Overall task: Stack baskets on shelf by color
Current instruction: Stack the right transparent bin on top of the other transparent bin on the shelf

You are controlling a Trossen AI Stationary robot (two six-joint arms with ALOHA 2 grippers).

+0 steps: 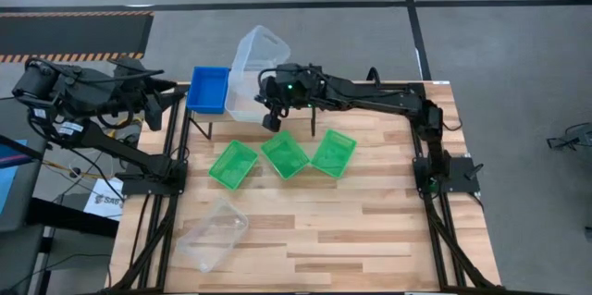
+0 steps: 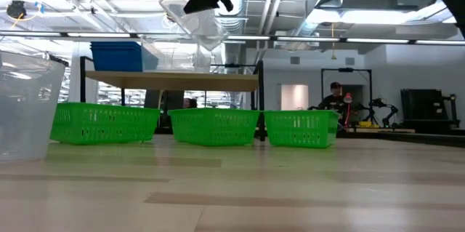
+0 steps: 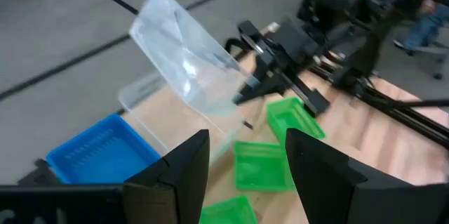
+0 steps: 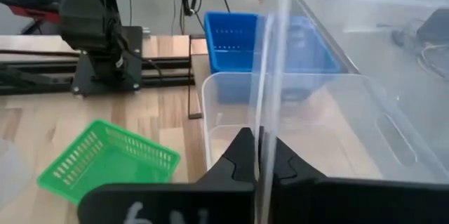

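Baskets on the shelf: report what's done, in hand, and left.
Done: blue stack and one clear basket sit on the shelf. In hand: the right gripper holds a tilted clear basket above it. Left: three green baskets and one clear basket on the table.

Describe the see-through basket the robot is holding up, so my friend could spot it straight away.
Find the small wooden shelf at the table's far edge, where a blue basket and a clear basket sit. Just above them, the right gripper pinches another clear basket by its wall. It is the only basket tilted and off every surface.
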